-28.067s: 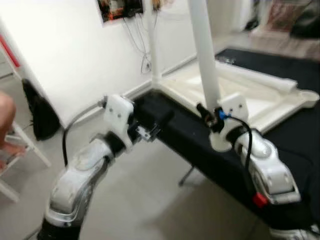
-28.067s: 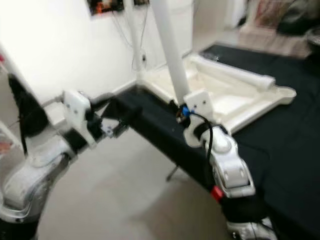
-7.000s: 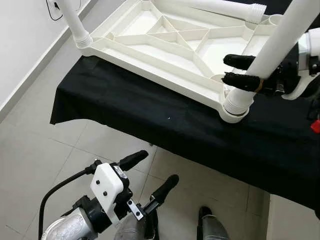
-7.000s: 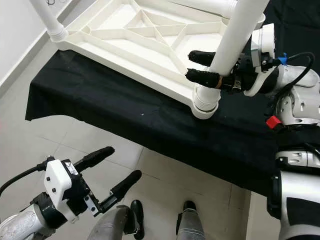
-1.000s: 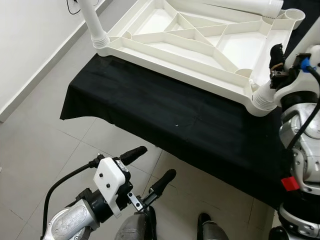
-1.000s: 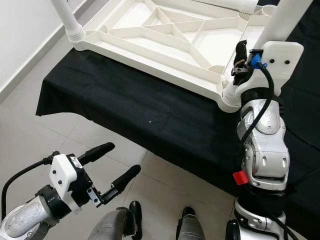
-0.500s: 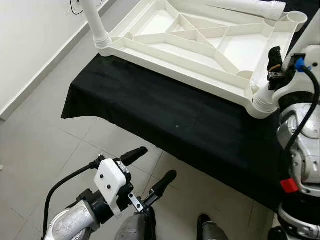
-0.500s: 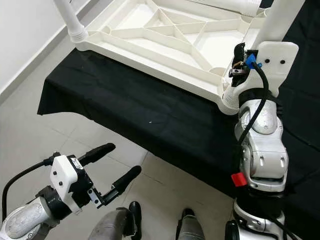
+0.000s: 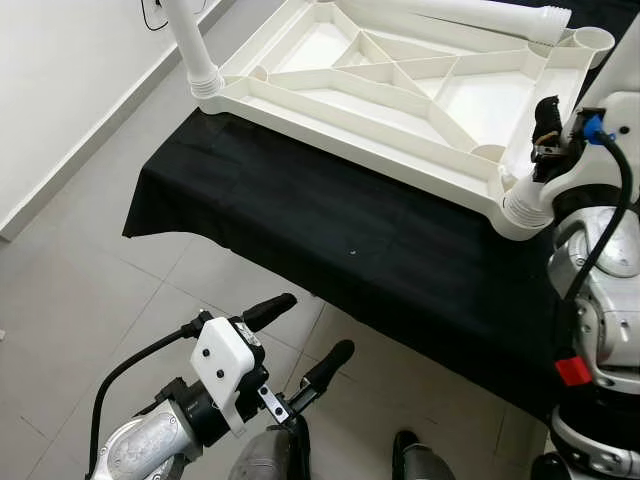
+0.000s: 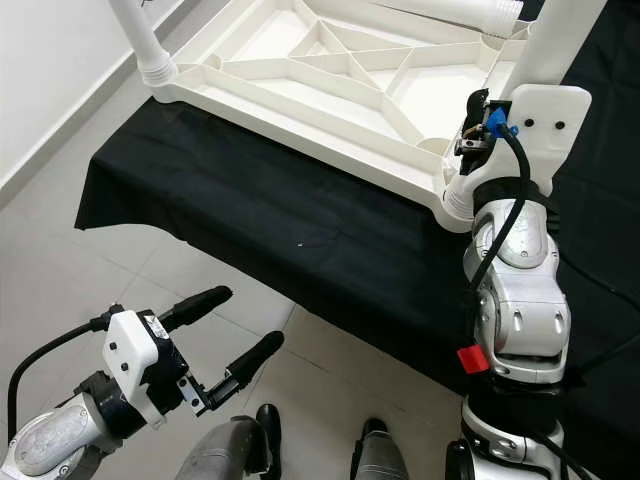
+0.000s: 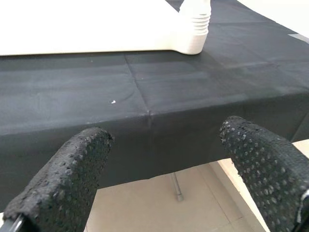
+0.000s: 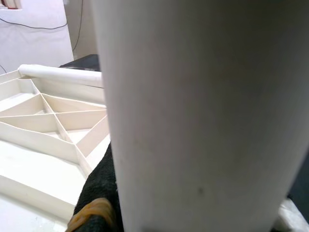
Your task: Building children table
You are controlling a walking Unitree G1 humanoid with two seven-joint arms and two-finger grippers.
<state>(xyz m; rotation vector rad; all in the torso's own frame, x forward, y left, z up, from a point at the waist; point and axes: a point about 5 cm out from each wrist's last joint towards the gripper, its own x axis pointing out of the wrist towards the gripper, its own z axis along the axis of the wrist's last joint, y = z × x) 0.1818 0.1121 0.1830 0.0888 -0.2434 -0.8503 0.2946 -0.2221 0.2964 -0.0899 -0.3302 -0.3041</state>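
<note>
A white plastic table top [image 9: 350, 115] lies upside down on a table covered in black cloth [image 9: 350, 230]. One white leg [image 9: 192, 50] stands in its near left corner. A second leg [image 10: 558, 35] stands in the ribbed socket [image 9: 524, 205] at the near right corner, and my right gripper [image 10: 478, 105] is shut on it just above the socket. In the right wrist view this leg [image 12: 203, 111] is pressed against a black finger [image 12: 99, 193]. My left gripper [image 9: 300, 338] hangs open over the floor in front of the table, holding nothing, its pads [image 11: 63, 183] wide apart.
A loose leg [image 9: 470, 15] lies along the far rim of the table top. A white wall [image 9: 60, 80] runs along the left, with tiled floor [image 9: 90, 290] between it and the table. My feet [image 9: 410, 462] stand just before the table's front edge.
Over the last second almost nothing moves. Seven seconds ago my right gripper held the leg from the right side; now the wrist sits in front of it. The left gripper stays open.
</note>
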